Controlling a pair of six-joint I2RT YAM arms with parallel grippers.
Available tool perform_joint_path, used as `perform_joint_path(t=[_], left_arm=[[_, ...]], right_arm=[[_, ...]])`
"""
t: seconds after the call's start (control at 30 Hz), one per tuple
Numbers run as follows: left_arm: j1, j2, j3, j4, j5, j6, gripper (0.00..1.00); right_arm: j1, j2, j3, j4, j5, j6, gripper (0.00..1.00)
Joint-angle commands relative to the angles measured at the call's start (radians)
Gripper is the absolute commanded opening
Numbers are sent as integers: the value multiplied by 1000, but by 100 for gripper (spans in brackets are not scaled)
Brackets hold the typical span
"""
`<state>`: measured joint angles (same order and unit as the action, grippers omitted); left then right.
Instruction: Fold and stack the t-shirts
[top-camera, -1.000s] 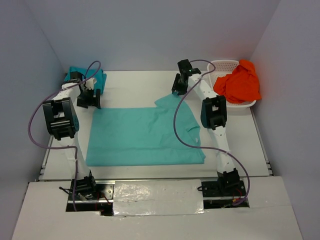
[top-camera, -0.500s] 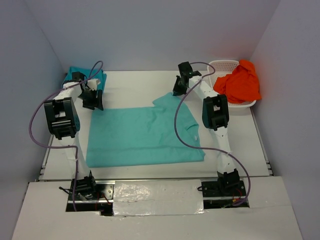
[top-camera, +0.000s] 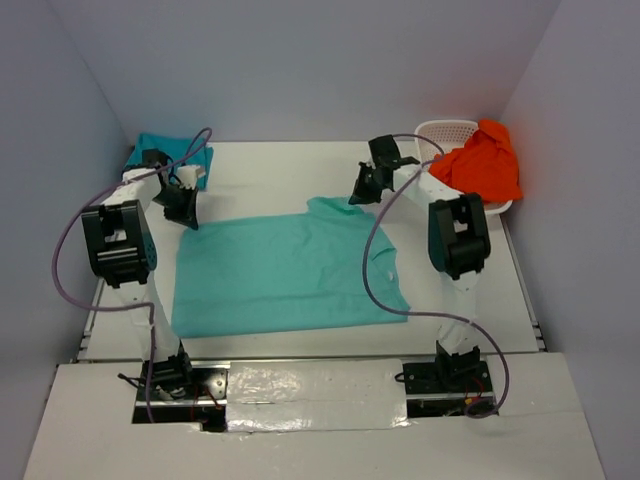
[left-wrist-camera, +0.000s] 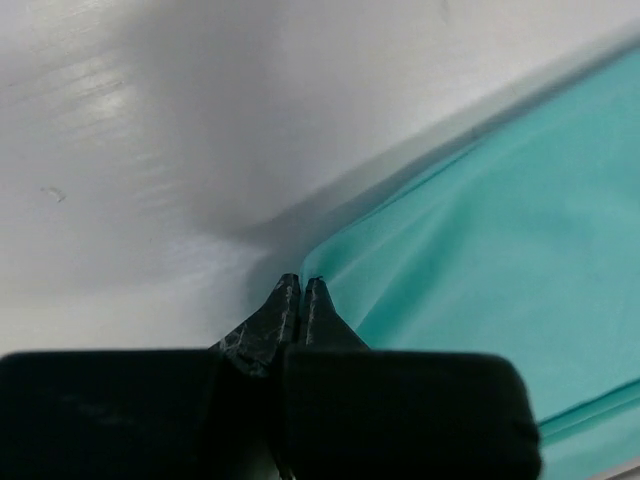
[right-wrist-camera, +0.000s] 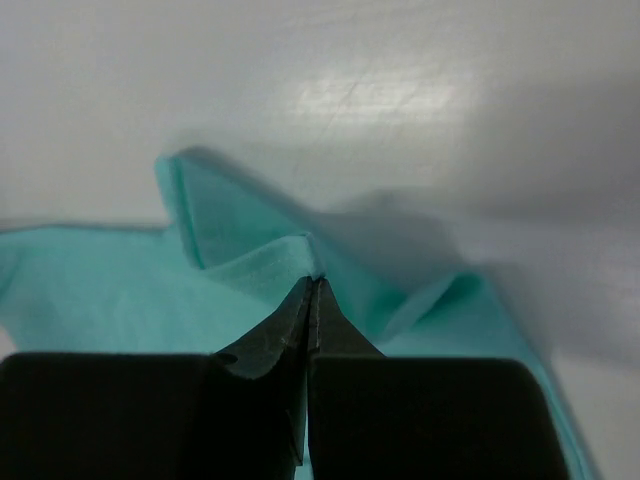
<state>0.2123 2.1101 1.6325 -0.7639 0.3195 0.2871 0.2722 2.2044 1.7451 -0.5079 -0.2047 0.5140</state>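
Teal t-shirt (top-camera: 285, 270) lies spread on the table (top-camera: 270, 170), reaching toward the arm bases from both sets of jaws. The left gripper (left-wrist-camera: 302, 286) is clenched on the shirt's far left corner, with the cloth running off to the right of its tips. The right gripper (right-wrist-camera: 312, 284) is pinched tight on a raised fold at the far right edge, which bunches just ahead of the tips.
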Motion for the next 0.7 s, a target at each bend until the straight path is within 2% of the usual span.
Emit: perform_joint_path(t=[0.0,0.13,0.17,0.23,0.3,0.47,0.67], left_arm=[[-5,-186,-66,-18,52,173,0],[-5,-347,-232,-52,76,444,0],[-5,-408,-270,-63,72,487,0],[-7,-479,-376,-107,55,606,0],[-7,-513,-472,-130,29,688,0],[-8,-602,-621,-178,-42,774,0],[-33,-651,-743,-124,-94,796,0]], right_arm=[[2,-279,-166,160,-74,-32,0],[5,-495,-410,206,-88,-55,0],[7,-533,-502,209,-90,-55,0],[15,-626,-583,209,-94,-55,0],[18,-691,-700,213,-98,-49,0],[21,-791,-895,218,-79,-37,0],[18,-821,-981,230,-68,-34,0]])
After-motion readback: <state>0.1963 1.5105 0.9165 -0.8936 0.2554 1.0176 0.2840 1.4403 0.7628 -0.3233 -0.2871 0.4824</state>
